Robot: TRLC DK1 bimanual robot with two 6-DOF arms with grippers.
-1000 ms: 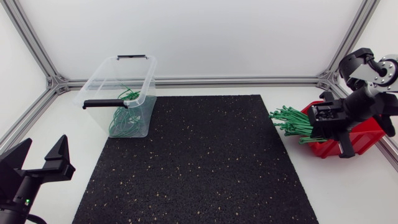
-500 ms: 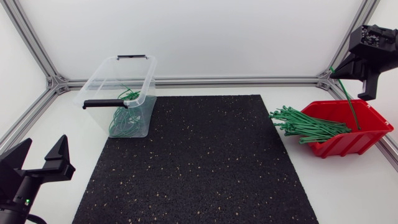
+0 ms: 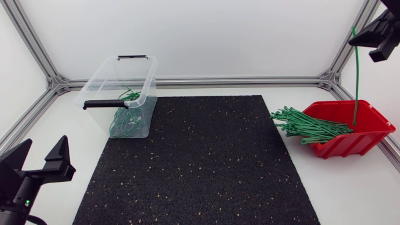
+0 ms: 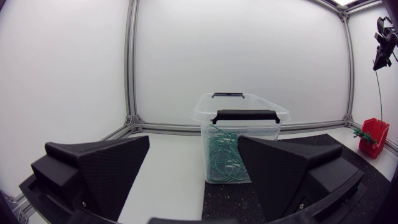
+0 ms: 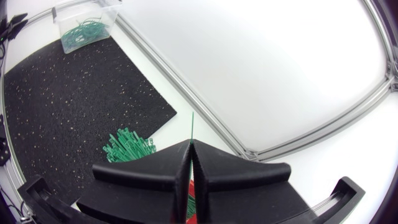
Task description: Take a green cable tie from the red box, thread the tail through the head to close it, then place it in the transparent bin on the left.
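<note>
One green cable tie (image 3: 356, 75) hangs straight down over the red box (image 3: 350, 145), its upper end nipped in the right tool (image 3: 370, 36). That tool sits high above the box w/ both wedge fingers pressed together on the strap, and in the right wrist view a short bit of tie pokes out ahead of the closed tips. The lower end dangles at about the box's rim; can't tell if it touches anything there. The tie is open, not looped yet. It hangs nearly straight w/ a slight bow, so I'd say v. light, springy rather than limp, and smooth plastic, prob. slippery in a flat pinch and apt to swing or twist if carried fast. Head vs tail: too thin to tell. For threading I'd take the second hold close to the free lower end, across the flat of the strap, so the tip can't flick away. The loose ties (image 3: 306, 125) lie bundled in the box, spilling over its side toward the black mat (image 3: 200, 169) next to it on the worktop (image 3: 350, 187). The transparent bin (image 3: 100, 75), w/ closed ties (image 3: 125, 119) inside, stands well apart from the red box, across the mat. The left tool (image 3: 44, 153) is farther off again, fingers spread wide, holding nothing.
</note>
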